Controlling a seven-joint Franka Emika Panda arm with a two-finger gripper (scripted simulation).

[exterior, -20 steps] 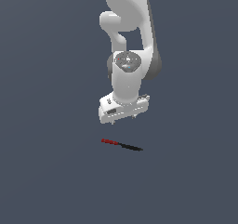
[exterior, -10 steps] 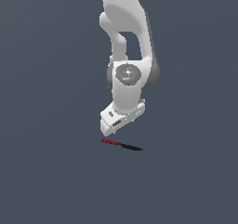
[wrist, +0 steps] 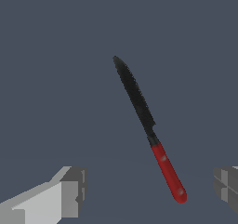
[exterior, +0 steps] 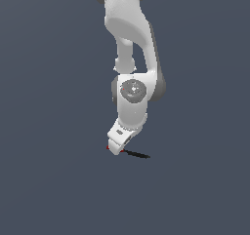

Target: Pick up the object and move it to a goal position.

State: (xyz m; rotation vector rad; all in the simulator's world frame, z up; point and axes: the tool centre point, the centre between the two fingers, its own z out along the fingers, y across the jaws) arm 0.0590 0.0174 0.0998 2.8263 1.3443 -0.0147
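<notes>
between the spread fingers (wrist: pixel 72 190), knife's (wrist: pixel 148 128) red handle, ungripped, black blade beyond

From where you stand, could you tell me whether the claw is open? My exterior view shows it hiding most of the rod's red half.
Observer: Yes, the wrist view shows the claw open, with a finger on each side of the rod.
Operator: Thank you. Is either finger touching it?
Observer: No, both are clear. The red half lies in the gap, nearer one finger.
Operator: And what does the black half look like?
Observer: It is a serrated blade, pointing away from the claw.
</notes>
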